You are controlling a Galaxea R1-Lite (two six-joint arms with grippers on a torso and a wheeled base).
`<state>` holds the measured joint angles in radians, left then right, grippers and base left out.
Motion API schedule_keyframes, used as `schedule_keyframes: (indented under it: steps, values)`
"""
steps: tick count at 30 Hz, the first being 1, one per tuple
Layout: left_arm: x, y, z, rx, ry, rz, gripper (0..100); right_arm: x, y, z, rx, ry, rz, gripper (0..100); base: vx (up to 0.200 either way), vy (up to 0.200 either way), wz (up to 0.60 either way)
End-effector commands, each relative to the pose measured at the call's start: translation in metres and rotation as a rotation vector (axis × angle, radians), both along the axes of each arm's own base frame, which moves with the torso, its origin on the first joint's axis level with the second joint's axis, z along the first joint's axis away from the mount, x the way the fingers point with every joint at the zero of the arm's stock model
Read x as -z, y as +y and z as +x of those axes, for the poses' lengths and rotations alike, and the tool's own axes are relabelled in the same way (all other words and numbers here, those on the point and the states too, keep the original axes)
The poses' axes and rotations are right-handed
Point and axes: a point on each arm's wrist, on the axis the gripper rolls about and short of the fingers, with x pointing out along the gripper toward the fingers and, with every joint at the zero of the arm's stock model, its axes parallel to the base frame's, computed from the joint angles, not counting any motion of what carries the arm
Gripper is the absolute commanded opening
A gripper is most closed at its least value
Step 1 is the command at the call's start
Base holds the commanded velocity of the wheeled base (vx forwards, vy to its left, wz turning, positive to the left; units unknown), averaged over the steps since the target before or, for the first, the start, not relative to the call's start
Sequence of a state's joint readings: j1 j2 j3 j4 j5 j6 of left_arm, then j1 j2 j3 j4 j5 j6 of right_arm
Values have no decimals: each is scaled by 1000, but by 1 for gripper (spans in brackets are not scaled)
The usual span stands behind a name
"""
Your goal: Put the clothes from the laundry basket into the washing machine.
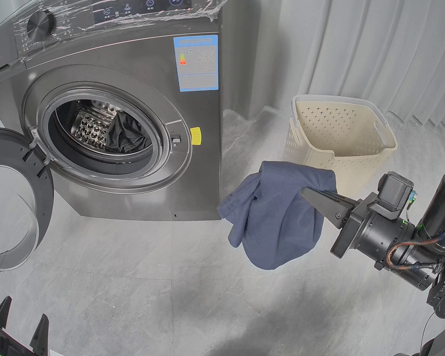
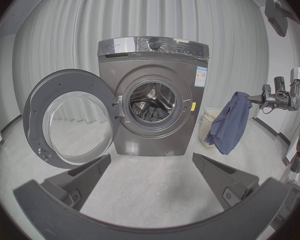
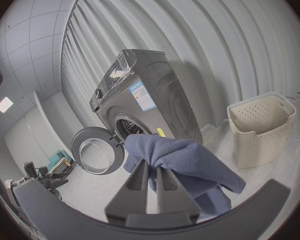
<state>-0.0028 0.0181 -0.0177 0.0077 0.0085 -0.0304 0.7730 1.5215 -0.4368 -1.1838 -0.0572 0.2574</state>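
The right gripper [image 1: 305,192] is clamped tight on a dark blue cloth garment [image 1: 277,213], its two black fingers pressed together on a bunched fold near the top edge; the rest of the garment hangs free in the air, its lower hem well above the pale grey tiled floor [image 1: 133,283]; it hangs between the cream perforated plastic laundry basket [image 1: 331,124] and the grey front-loading washing machine [image 1: 198,174], near the machine's front right corner but apart from it; the basket stands upright on the floor beside the machine's right side, with white pleated curtains [image 1: 361,35] behind it; the machine's round glass-centred door [image 1: 0,147] is swung wide open on its left hinge, leaving the circular mouth facing the robot; inside the steel drum lies a crumpled black garment [image 1: 126,134], resting against the lower right of the drum; a broad stretch of floor lies in front of the opening, between the door's edge and the hanging garment; the left gripper [image 1: 25,310] sits low at the robot's left, its fingers spread apart and holding nothing.
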Motion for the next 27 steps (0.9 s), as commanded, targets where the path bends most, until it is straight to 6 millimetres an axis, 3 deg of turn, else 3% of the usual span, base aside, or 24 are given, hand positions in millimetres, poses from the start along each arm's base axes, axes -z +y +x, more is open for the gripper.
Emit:
schedule_keyframes:
  steps: [1,9,15,27]
  values:
    - [4,0,0,1,3,1,100,0,0,0,-1,-1,2,0,0,200,0]
    - [4,0,0,0,3,0,100,0,0,-1,-1,-1,2,0,0,200,0]
    - [4,0,0,0,1,1,100,0,-2,0,5,0,1,0,0,0,0]
    - [4,0,0,0,3,1,100,0,-3,1,12,1,-1,0,-200,0,0]
